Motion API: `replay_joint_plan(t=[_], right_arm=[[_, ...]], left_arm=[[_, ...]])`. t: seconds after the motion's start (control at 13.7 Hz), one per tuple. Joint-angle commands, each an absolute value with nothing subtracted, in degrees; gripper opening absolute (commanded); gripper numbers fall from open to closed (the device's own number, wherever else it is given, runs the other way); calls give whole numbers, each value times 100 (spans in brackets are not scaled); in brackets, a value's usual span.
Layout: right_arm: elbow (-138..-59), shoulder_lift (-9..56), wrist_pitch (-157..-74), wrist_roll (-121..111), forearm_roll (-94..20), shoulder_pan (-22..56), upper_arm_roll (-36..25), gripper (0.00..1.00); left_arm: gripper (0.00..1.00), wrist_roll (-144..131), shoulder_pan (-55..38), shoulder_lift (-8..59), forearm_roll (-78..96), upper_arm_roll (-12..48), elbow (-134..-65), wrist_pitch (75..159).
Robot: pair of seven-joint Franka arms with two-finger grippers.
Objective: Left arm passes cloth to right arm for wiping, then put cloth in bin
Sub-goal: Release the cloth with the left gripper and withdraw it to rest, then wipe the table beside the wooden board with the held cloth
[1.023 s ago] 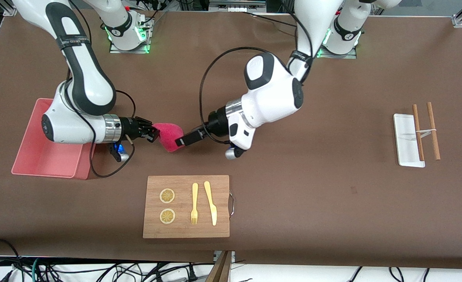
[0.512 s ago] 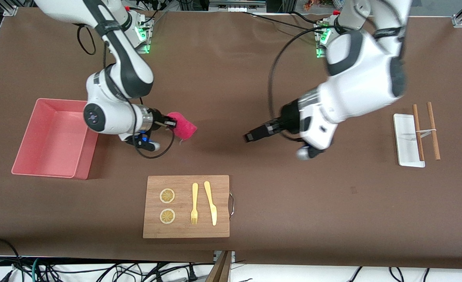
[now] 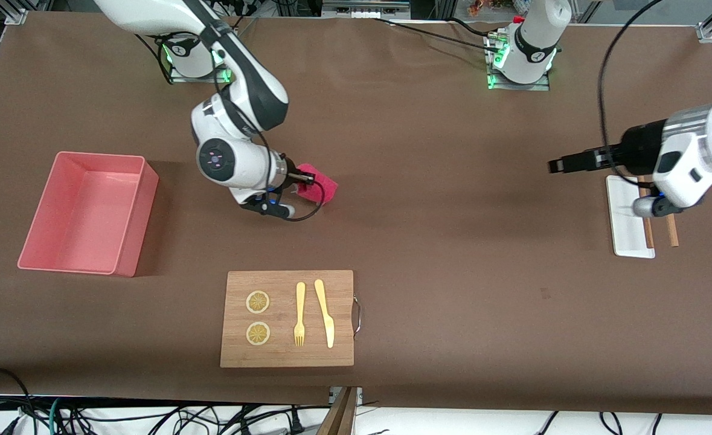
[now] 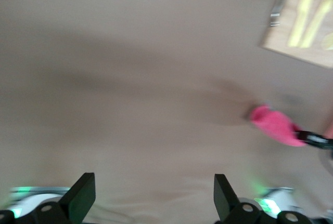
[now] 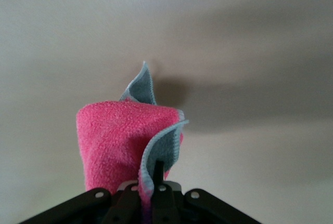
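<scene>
My right gripper (image 3: 308,180) is shut on the magenta-pink cloth (image 3: 324,190) and holds it over the brown table mat, between the bin and the table's middle. In the right wrist view the cloth (image 5: 122,141) hangs folded from the shut right gripper (image 5: 151,182), its pale blue edge showing. The pale pink bin (image 3: 99,157) stands empty at the right arm's end of the table. My left gripper (image 3: 554,165) is open and empty, over the mat beside the white tray. In the left wrist view its fingers (image 4: 83,195) stand wide apart around the gripper's middle (image 4: 153,178), and the cloth (image 4: 276,126) shows far off.
A wooden cutting board (image 3: 343,284) with two lemon slices, a yellow fork and a knife lies nearer to the front camera than the cloth. A small white tray (image 3: 624,232) with two brown sticks lies at the left arm's end, under the left wrist.
The left gripper let go of the cloth and swung away to the left arm's end of the table. The right gripper carried the cloth away from the bin toward the table's middle.
</scene>
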State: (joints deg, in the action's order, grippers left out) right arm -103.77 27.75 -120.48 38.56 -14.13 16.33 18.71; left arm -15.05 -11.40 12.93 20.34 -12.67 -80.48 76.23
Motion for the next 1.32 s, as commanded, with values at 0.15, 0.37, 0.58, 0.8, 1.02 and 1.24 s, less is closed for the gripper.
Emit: replay_joint_plan(t=[0.15, 0.37, 0.58, 0.8, 1.02, 1.24], right_arm=[[-10353, 3120, -12085, 3920, -1056, 1609, 1846, 0], [-10354, 3252, -12068, 3798, -625, 1564, 1566, 0], [-10362, 3252, -11980, 3131, -615, 1556, 1083, 0], [-10397, 3252, -11848, 2402, -606, 1556, 512, 0], [-10415, 3208, -11655, 1559, -598, 1556, -16, 0], [-10406, 3190, -11584, 732, -598, 1556, -473, 0]], left_arm=[[100, -1345, -1257, 91, -110, -609, -9663, 8302], [100, -1345, -1257, -264, -272, -458, -10248, 8859], [100, -1327, -1126, -133, -272, -475, -10213, 9087], [100, -434, -784, -105, -343, -492, -10108, 9202], [100, 569, -448, -97, -334, -483, -10055, 9387], [100, 571, -448, -88, -343, -492, -10028, 9352]])
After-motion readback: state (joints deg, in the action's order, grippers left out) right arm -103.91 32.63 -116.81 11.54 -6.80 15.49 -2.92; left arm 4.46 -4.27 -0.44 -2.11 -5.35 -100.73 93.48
